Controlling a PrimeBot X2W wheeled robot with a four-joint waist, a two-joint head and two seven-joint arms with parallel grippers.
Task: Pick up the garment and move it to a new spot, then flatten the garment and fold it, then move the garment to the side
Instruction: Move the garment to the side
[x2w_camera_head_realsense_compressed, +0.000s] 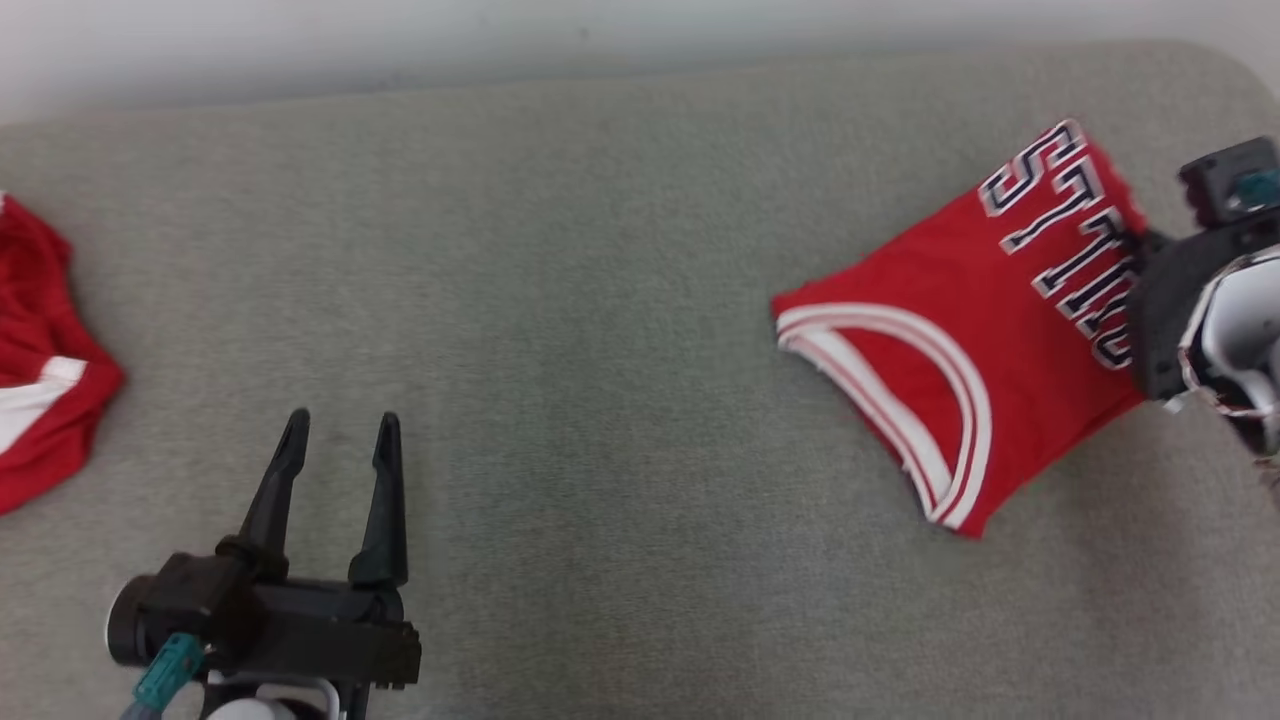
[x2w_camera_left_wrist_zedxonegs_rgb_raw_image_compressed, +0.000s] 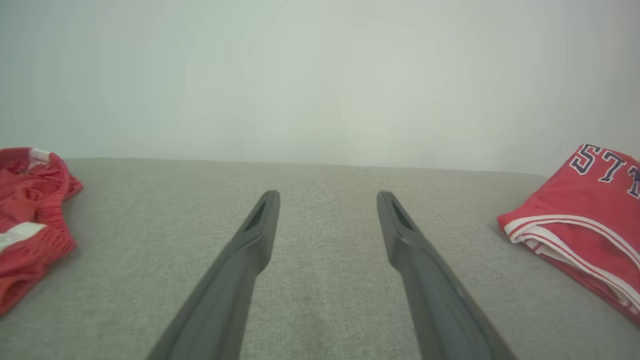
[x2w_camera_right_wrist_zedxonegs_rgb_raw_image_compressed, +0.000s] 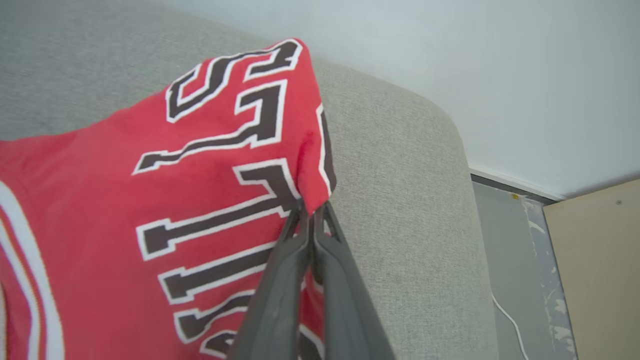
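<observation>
Garment (x2w_camera_head_realsense_compressed: 930, 330), folded, on the grey cushion (x2w_camera_head_realsense_compressed: 600, 300), your right pincer (x2w_camera_right_wrist_zedxonegs_rgb_raw_image_compressed: 311, 207) clamped on its lettered edge. Your left pincer (x2w_camera_head_realsense_compressed: 343, 420) hovers, jaws spread.

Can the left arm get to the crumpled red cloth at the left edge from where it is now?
Probably yes. The left gripper stands open, holding nothing, and only bare gray surface lies between it and the crumpled red cloth to its left. It would need to turn that way.
</observation>
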